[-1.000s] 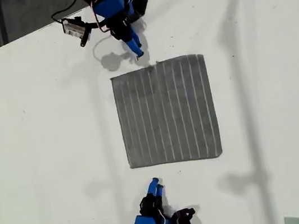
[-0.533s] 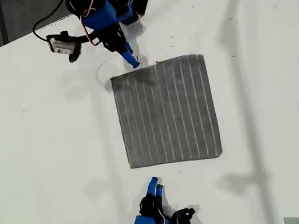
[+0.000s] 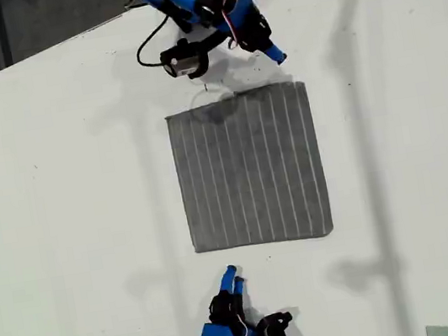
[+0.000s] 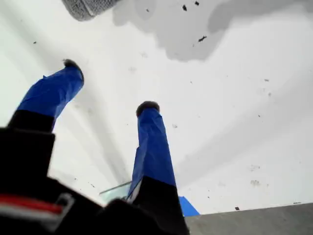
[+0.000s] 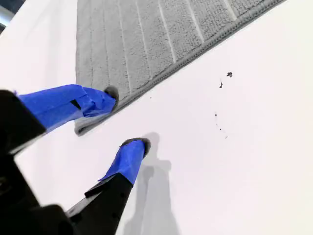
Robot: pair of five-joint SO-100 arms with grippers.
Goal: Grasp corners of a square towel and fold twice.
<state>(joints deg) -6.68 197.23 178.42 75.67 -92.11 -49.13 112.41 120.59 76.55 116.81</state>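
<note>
The towel (image 3: 250, 168) lies flat and unfolded in the middle of the exterior view, on the white table (image 3: 67, 201), its stripes running up and down the frame. It looks soft, light and limp, so I judge it will sag and drag if lifted by one point. The hemmed corners are the best places to pinch, low against the table so a finger slides under the edge. My first gripper (image 3: 274, 53) hangs near the top of the exterior view, just above the towel's upper-right corner (image 3: 303, 83). Its jaws are spread and empty, with that corner small and far ahead of them in its own wrist view. My second gripper (image 3: 231, 278) sits at the bottom centre, close to the lower-left corner (image 3: 198, 249), jaws also apart and holding nothing. In its wrist view one fingertip (image 5: 110, 93) overlaps the hem. Compared with half a second ago, my first gripper has swung from near the towel's upper-left corner across toward the upper-right. My second gripper and the towel have not shifted.
</note>
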